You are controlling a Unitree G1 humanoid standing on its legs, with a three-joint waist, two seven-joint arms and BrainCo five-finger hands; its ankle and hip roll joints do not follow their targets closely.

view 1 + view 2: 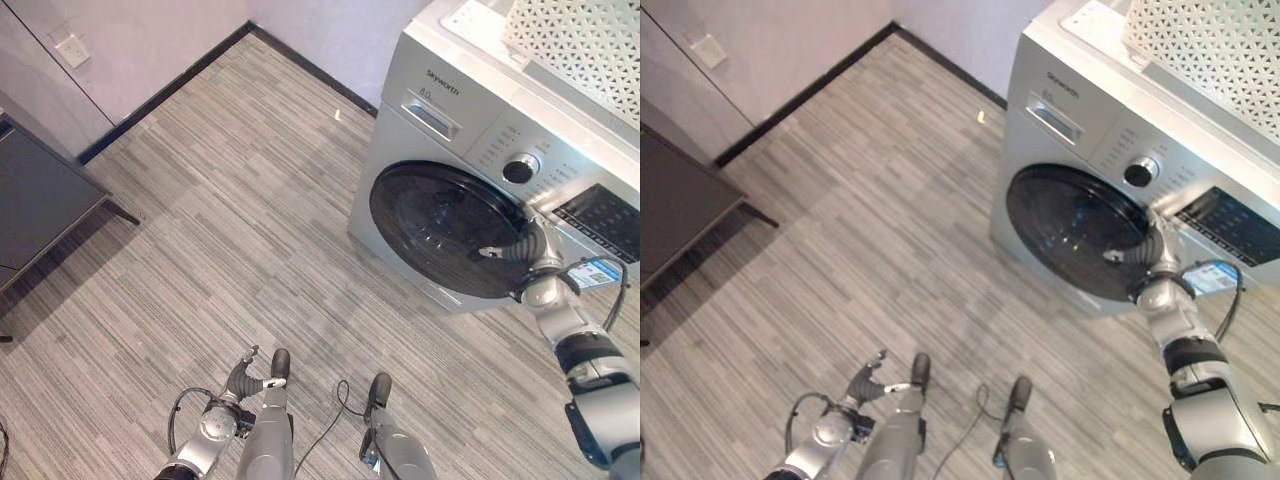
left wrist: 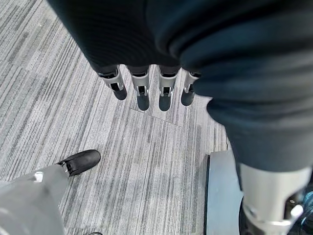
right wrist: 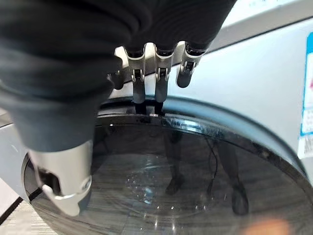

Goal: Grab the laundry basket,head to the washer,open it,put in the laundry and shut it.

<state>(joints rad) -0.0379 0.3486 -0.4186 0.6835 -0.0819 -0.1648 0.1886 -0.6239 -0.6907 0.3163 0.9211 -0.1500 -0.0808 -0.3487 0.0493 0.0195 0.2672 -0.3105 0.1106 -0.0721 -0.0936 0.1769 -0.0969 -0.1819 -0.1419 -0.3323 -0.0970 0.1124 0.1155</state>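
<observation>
The silver washer point(image 1: 450, 110) stands at the right with its dark round door point(image 1: 440, 225) closed. A white perforated laundry basket point(image 1: 585, 40) rests on top of the washer. My right hand point(image 1: 528, 250) is at the door's right edge, its thumb lying across the glass. In the right wrist view its fingers point(image 3: 139, 73) are extended towards the door's rim point(image 3: 205, 132). My left hand point(image 1: 243, 380) hangs low over the floor, away from the washer, with its fingers point(image 2: 142, 93) relaxed and holding nothing.
A dark low table point(image 1: 40, 195) stands at the left by the wall. A dark skirting board point(image 1: 170, 90) runs along the back walls. Striped grey floor point(image 1: 240, 230) stretches between the table and the washer. The washer's knob point(image 1: 518, 168) sits above the door.
</observation>
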